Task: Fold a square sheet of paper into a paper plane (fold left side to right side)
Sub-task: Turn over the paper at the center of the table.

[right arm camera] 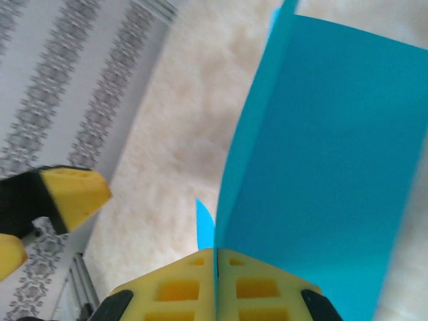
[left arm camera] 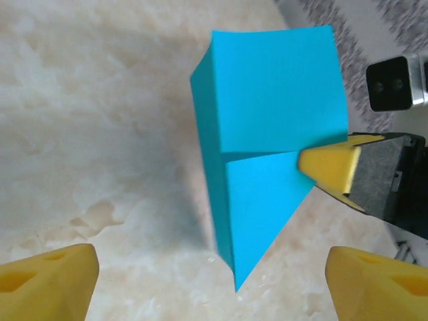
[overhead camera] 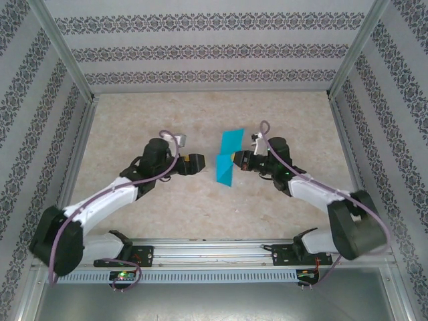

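Note:
The teal-blue sheet of paper (overhead camera: 227,159) is only partly folded and hangs above the middle of the table with its tip pointing down. My right gripper (overhead camera: 234,160) is shut on the paper's right edge. In the right wrist view the yellow pads (right arm camera: 167,294) are pressed together on the paper (right arm camera: 321,167). My left gripper (overhead camera: 198,164) stands open just left of the paper and holds nothing. In the left wrist view its fingertips (left arm camera: 47,281) are spread wide on either side of the paper's tip (left arm camera: 235,284), and the right gripper's finger (left arm camera: 331,167) pinches the sheet.
The beige marbled tabletop (overhead camera: 134,127) is walled in by patterned panels (overhead camera: 214,50) on a metal frame. A rail with the arm bases (overhead camera: 214,253) runs along the near edge.

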Robot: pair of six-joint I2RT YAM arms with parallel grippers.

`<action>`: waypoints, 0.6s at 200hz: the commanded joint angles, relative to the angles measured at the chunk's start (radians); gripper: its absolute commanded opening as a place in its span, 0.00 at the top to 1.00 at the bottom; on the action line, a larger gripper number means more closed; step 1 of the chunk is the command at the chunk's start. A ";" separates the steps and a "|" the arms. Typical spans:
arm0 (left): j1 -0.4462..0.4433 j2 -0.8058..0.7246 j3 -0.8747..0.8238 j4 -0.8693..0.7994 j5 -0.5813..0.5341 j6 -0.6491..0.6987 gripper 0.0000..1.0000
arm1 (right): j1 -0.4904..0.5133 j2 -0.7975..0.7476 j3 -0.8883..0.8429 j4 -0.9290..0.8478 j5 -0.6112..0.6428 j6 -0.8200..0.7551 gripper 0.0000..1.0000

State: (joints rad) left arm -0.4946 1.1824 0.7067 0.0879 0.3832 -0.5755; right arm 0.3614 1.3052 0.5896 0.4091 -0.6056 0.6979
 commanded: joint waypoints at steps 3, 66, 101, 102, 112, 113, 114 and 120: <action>0.052 -0.115 -0.031 0.090 0.051 -0.056 0.04 | -0.022 -0.134 0.013 0.108 -0.094 -0.031 1.00; 0.089 -0.114 0.026 0.521 0.480 -0.322 0.03 | -0.025 -0.315 0.060 0.324 -0.230 0.079 1.00; 0.036 -0.058 0.074 0.601 0.556 -0.349 0.05 | 0.030 -0.295 0.108 0.332 -0.255 0.100 1.00; 0.034 -0.057 0.075 0.599 0.556 -0.347 0.05 | 0.032 -0.294 0.109 0.343 -0.255 0.100 1.00; 0.021 -0.050 0.084 0.580 0.555 -0.329 0.05 | 0.049 -0.281 0.121 0.353 -0.255 0.099 1.00; 0.020 -0.049 0.085 0.579 0.556 -0.329 0.05 | 0.051 -0.280 0.122 0.354 -0.255 0.100 1.00; 0.018 -0.048 0.086 0.579 0.557 -0.328 0.05 | 0.053 -0.279 0.124 0.354 -0.256 0.100 1.00; 0.013 -0.043 0.088 0.579 0.559 -0.325 0.05 | 0.061 -0.271 0.130 0.359 -0.258 0.100 1.00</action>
State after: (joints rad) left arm -0.4496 1.1297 0.7525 0.5762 0.8616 -0.8875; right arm 0.3904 1.0100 0.6746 0.6941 -0.8211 0.7837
